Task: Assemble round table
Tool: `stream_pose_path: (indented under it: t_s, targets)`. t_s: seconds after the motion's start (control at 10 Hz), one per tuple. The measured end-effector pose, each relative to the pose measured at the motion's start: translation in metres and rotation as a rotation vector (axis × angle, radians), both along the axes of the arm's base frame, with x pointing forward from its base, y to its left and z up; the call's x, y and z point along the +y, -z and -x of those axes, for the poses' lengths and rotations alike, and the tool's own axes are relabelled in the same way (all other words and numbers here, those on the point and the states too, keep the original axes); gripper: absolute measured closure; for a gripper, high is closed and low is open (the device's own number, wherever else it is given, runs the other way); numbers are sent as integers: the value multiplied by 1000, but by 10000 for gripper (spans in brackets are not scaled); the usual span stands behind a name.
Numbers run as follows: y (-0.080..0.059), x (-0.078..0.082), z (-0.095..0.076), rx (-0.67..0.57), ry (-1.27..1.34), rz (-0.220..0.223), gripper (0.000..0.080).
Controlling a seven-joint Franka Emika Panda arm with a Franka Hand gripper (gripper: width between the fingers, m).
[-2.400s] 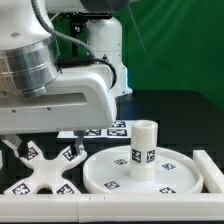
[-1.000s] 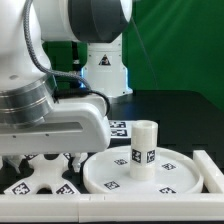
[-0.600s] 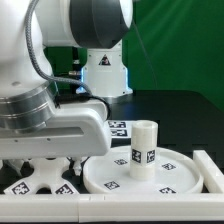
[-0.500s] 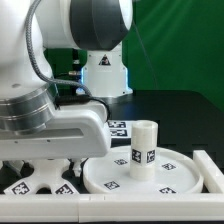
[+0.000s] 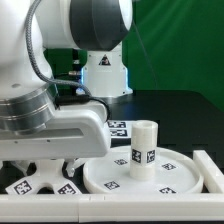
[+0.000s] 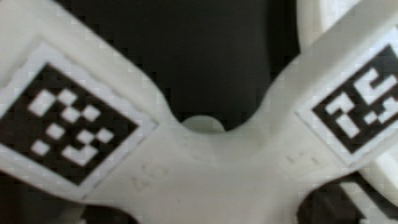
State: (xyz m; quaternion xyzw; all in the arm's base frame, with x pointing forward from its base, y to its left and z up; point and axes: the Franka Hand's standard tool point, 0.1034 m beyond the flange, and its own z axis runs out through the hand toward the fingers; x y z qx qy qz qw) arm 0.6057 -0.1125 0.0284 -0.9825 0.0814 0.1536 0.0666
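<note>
Exterior view: the arm [image 5: 60,70] fills the exterior view's left half and hides much of the worktop [image 5: 175,115] behind it. Its gripper [image 5: 45,163] hangs low over the cross-shaped base piece [image 5: 40,182], which lies flat near the worktop's near edge, toward the exterior view's left corner. The gripper body covers the top of the piece, and only its near lobes show. The fingers are pressed against the piece.

Just beside the base piece, on the exterior view's right, lies the round tabletop disc [image 5: 160,178]. 1 short leg [image 5: 143,143] stands upright at its centre. A white rail [image 5: 110,206] runs along the near edge in front of both parts. The marker board [image 5: 118,128] lies farther back, partly behind the arm.

Wrist view: the base piece [image 6: 199,170] is seen close up and blurred. 2 of its lobes show, each with 1 square tag [image 6: 68,118], and dark worktop [image 6: 214,50] lies in the notch between them. This view shows no fingertip clearly, so it does not settle the grip by itself.
</note>
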Motion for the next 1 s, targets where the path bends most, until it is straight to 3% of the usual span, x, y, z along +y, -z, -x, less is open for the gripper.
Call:
stream_pose_path:
  t_s: [0.2, 0.3, 0.6, 0.8, 1.0]
  targets:
    - [0, 0, 0, -1, 0, 0, 356]
    - [-9, 2, -1, -1, -14, -7, 356]
    - [-60, 14, 1, -90, -25, 1, 356]
    - [-91, 35, 9, -219, -36, 31, 354]
    - [-80, 26, 10, -322, -24, 69, 354]
